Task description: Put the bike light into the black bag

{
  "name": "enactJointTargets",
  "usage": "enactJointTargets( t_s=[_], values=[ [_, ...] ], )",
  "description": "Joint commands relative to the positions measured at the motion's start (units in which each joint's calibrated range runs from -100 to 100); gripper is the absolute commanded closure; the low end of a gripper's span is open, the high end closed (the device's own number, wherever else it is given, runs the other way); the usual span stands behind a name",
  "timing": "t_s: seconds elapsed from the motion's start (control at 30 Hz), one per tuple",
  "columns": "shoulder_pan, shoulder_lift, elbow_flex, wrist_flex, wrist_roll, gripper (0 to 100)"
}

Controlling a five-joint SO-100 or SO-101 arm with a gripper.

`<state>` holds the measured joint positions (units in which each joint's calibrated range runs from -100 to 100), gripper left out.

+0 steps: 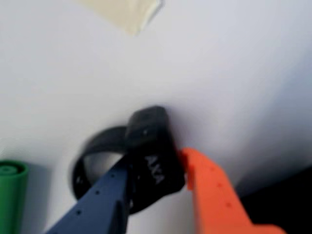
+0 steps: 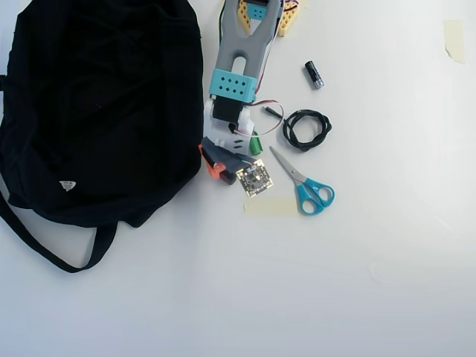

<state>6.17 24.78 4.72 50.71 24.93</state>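
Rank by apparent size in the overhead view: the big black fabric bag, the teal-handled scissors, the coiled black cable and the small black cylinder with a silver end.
1. Black fabric bag, by far the largest.
2. Teal-handled scissors.
3. Coiled black cable, only a little smaller than the scissors.
4. Small black cylinder, smallest.

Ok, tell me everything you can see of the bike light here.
In the wrist view, the bike light is a small black blocky body with white AXA lettering and a rubbery black ring strap looping to its left. It lies on the white table, between the tool's dark blue and orange fingers, which close against its sides. The overhead view shows part of it at the gripper's tip.
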Motion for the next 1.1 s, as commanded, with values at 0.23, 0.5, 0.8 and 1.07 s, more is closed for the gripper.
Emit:
enactJointTargets(
  t_s=[0.23, 0.5, 0.8, 1.07],
  values=[
    [-1.6, -1.9, -2.3, 0.2, 0.2, 98],
    [-5.3, -8.3, -9.3, 8.6, -2.7, 98],
    [-9.2, -12.7, -19.0, 21.4, -15.6, 98],
    [-9.7, -18.5, -21.1, 28.1, -25.3, 98]
  ],
)
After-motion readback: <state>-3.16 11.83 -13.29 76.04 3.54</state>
